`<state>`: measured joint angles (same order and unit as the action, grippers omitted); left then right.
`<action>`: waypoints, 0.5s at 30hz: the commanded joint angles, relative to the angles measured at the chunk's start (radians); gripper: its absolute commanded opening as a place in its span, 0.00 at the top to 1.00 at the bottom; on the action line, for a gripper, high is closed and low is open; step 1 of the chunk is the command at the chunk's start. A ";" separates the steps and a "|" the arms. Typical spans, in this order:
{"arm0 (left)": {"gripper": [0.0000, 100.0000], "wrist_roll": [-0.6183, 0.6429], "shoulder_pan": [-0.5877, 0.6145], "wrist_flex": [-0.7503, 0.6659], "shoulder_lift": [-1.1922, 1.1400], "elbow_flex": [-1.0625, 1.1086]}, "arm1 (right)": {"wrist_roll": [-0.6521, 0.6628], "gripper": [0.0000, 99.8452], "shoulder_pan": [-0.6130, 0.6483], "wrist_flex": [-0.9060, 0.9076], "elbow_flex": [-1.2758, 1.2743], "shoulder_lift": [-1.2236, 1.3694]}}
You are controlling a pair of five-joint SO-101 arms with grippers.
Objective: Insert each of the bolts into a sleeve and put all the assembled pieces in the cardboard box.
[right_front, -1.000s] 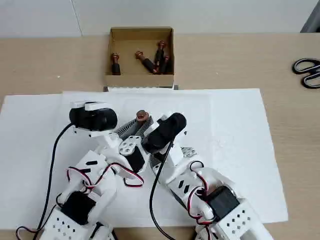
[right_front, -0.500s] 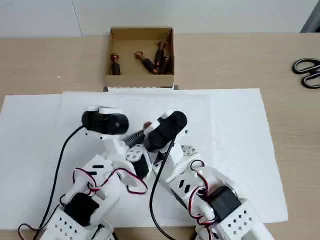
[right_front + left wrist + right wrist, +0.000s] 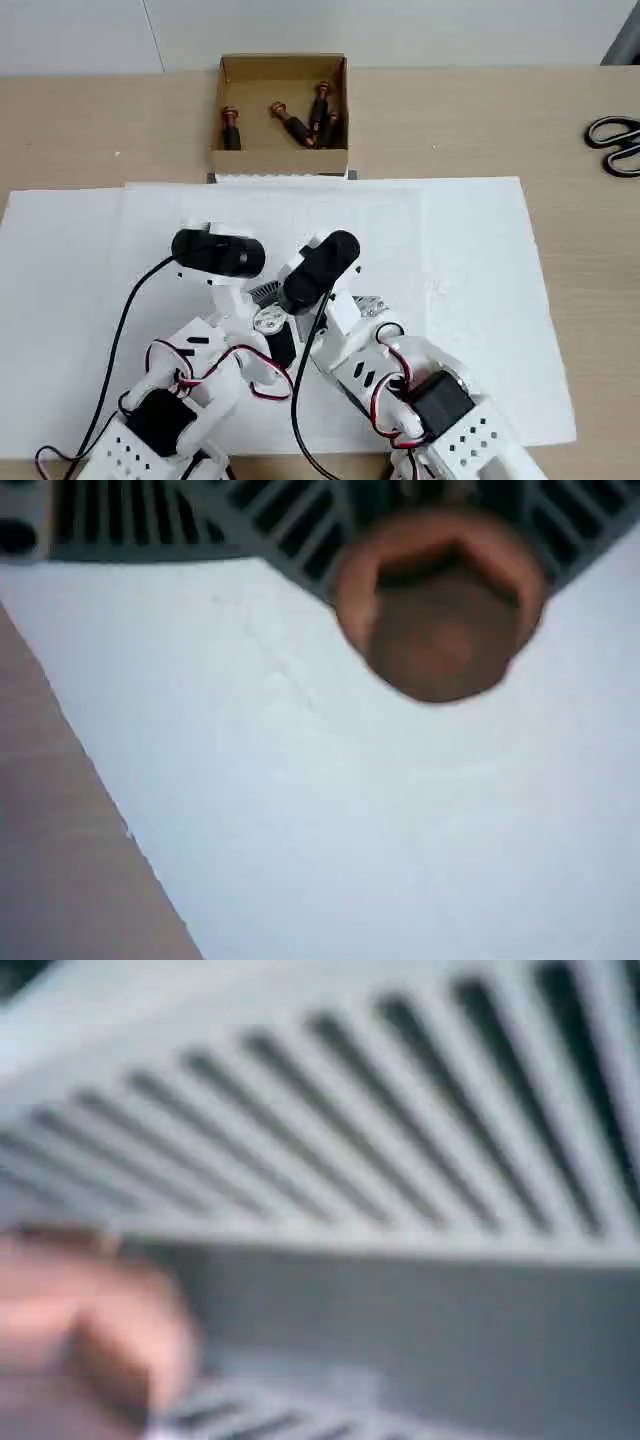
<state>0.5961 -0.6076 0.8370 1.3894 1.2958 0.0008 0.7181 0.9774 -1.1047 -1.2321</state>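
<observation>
A copper bolt (image 3: 440,630) sits head-on in the left wrist view, held between the dark ribbed fingers (image 3: 200,525) of my left gripper (image 3: 440,520), just above the white paper. In the high view both arms meet mid-paper: the left gripper (image 3: 263,293) lies low beside the right arm's wrist (image 3: 320,268), which covers the bolt. In the right wrist view a ribbed grey finger (image 3: 380,1160) of the left gripper lies right against the lens, and a copper piece (image 3: 80,1330) shows at the edge. The cardboard box (image 3: 280,160) at the back holds several assembled pieces (image 3: 300,128).
White paper (image 3: 460,300) covers the table's middle and near side, with free room to the right and left of the arms. Scissors (image 3: 615,145) lie at the far right edge on the wooden table.
The left wrist has swung right and back toward the right arm, and both have drawn nearer the front edge. The bolt head seen upright between them earlier is now covered.
</observation>
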 commanded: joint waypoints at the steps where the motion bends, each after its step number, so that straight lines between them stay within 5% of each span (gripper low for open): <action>1: 0.99 -0.006 -0.041 0.057 -0.005 0.070 | 0.008 1.00 -0.015 -0.076 0.114 -0.016; 15: 0.78 -0.005 -0.040 0.051 -0.003 0.012 | 0.008 1.00 -0.016 -0.068 0.114 -0.016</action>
<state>0.5992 -0.6122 0.8447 1.3894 1.3080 0.0054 0.7135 0.9759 -1.1047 -1.2336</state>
